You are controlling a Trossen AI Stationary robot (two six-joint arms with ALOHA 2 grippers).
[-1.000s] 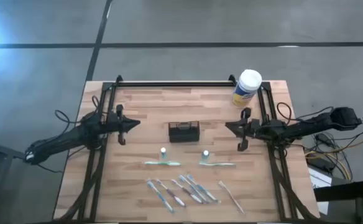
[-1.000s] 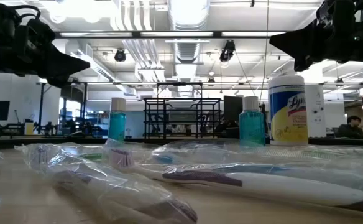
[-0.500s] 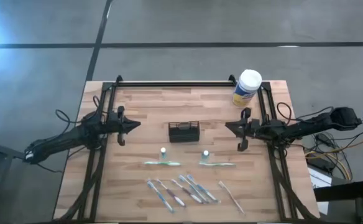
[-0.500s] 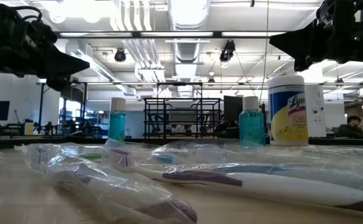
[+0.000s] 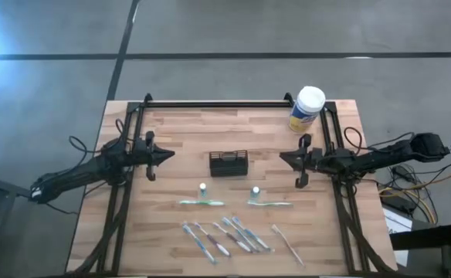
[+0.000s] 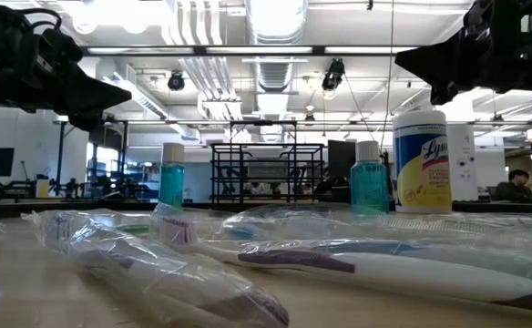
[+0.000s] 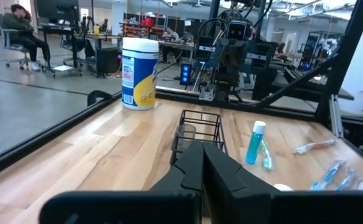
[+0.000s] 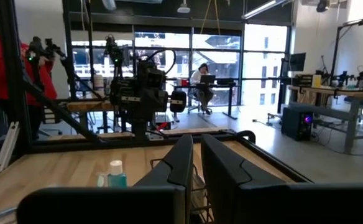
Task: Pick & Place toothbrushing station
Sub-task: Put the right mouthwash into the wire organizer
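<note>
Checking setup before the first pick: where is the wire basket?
In the high view, the wire basket stands mid-table between the two arms, with the upright tubes just in front.
</note>
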